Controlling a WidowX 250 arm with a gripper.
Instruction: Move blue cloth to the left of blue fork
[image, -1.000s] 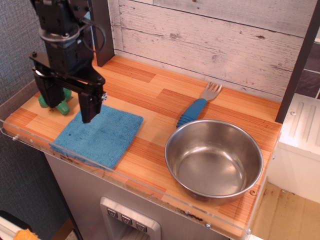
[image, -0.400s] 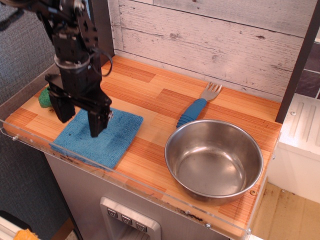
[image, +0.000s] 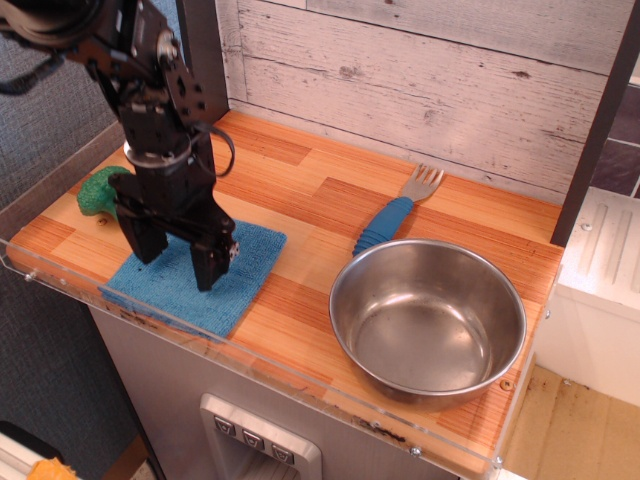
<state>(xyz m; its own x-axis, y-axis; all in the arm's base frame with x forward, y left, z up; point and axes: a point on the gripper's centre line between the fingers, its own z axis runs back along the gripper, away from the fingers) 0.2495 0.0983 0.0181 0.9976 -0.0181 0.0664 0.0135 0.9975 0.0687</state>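
Observation:
The blue cloth (image: 245, 262) lies flat near the front left of the wooden counter. My gripper (image: 180, 266) hangs over the cloth's middle with its two black fingers spread apart, tips close to or on the fabric; I cannot tell if they touch. The arm hides part of the cloth. The blue fork (image: 392, 217) lies to the right of the cloth, ribbed blue handle toward the bowl, grey tines toward the back wall.
A steel bowl (image: 428, 320) stands at the front right, just in front of the fork's handle. A green toy (image: 100, 192) sits at the left edge behind the gripper. A clear plastic lip (image: 300, 385) runs along the counter's front. A whitewashed plank wall closes the back.
The gripper has moved right and down, from above the cloth's far left corner to over its middle, fingers still spread. The cloth, fork and bowl have not moved.

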